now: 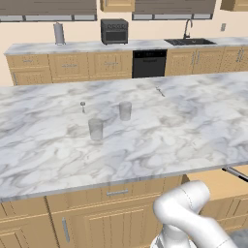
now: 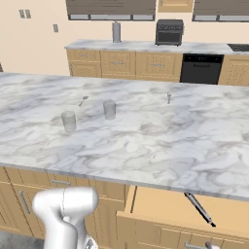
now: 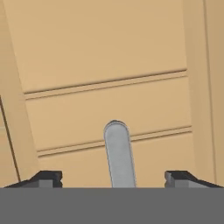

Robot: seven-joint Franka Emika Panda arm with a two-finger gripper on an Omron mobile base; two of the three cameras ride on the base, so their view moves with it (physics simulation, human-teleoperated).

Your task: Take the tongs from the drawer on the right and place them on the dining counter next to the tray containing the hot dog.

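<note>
The gripper (image 3: 113, 180) has its jaws spread wide apart, one dark fingertip (image 3: 46, 178) on each side of a silver bar handle (image 3: 119, 154), neither pad touching it; the handle stands out from a panelled oak front that the hand faces closely.

Taking the dining counter (image 2: 146, 141) as the landmark: the drawer (image 2: 185, 214) is pulled out from under its near edge at the right, its open top clear of the overhanging marble lip. The tongs (image 2: 199, 209) lie inside on the drawer floor, slanted, dark tip toward the drawer's front wall. In the left base view they show just below the counter's near right edge (image 1: 236, 173).

On the marble, two glasses (image 2: 109, 110) stand well back from the near edge, leaving a broad bare stretch above the drawer.
</note>
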